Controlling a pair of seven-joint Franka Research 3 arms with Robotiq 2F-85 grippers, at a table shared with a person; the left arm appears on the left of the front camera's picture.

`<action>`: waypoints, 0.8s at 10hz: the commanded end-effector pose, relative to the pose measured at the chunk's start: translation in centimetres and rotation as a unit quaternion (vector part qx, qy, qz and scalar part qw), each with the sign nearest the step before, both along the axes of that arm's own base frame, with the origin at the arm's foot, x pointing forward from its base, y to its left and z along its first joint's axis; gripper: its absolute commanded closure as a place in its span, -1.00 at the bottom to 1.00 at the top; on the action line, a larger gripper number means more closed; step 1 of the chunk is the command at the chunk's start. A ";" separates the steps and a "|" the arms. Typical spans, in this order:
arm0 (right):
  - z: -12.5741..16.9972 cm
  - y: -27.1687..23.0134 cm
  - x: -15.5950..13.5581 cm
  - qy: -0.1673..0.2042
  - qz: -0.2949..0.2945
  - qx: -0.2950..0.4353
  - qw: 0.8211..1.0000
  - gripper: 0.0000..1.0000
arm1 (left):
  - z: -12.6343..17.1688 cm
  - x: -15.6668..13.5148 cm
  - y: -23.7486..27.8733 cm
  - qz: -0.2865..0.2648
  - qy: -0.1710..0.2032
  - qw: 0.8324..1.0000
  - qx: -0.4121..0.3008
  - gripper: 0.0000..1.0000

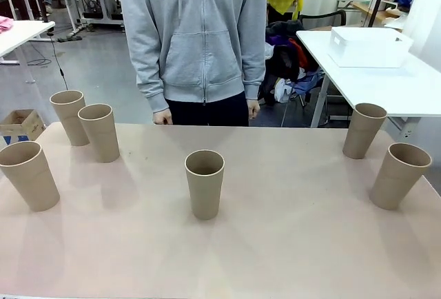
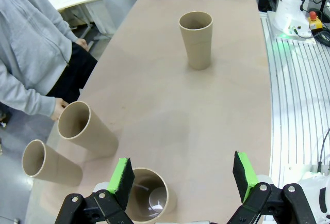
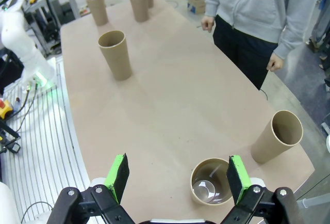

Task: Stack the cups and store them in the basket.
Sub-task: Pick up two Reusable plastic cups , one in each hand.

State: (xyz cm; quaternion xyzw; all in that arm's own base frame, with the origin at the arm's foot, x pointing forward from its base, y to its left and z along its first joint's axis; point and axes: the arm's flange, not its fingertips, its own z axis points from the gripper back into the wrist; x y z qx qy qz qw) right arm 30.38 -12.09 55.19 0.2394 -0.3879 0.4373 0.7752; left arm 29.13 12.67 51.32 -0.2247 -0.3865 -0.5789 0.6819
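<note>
Left hand [image 2: 183, 176] gapes near a cup [image 2: 147, 197]; front view adds the basket [image 1: 368, 47].

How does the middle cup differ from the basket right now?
The middle cup is tan, round and tapered; the basket is white and rectangular. The cup stands on the work table; the basket sits on a separate white table farther right. Both stand upright.

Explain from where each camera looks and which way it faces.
Front view: sits at the robot's side, faces across the table at the person; the middle cup stands central.
Left wrist view: above the table's left end, faces along it towards the right; the open left end effector rises below.
Right wrist view: above the right end, faces left; the open right end effector rises below.
Shared: both wrist views show the middle cup and the person.
</note>
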 end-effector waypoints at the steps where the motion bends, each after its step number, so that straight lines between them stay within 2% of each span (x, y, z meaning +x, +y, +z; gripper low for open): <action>1: 0.2 -0.1 0.2 -0.012 0.009 0.006 1.000 -1.00 | 0.0 0.0 0.0 -0.003 -0.005 1.000 -0.005 -1.00; 5: 0.2 -0.1 0.2 -0.012 0.009 0.006 1.000 -1.00 | 0.0 0.0 0.0 -0.003 -0.005 1.000 -0.005 -1.00; 6: 0.0 0.0 0.0 0.000 0.000 0.000 1.000 -1.00 | 0.0 0.0 0.0 0.000 0.000 1.000 0.000 -1.00; 7: 0.0 -1.3 2.4 0.013 0.007 -0.008 1.000 -1.00 | -0.1 2.5 2.1 0.013 0.011 1.000 -0.009 -1.00; 8: -1.1 -3.4 4.6 0.008 0.019 0.009 1.000 -1.00 | -0.7 3.7 4.4 0.009 0.020 1.000 -0.020 -1.00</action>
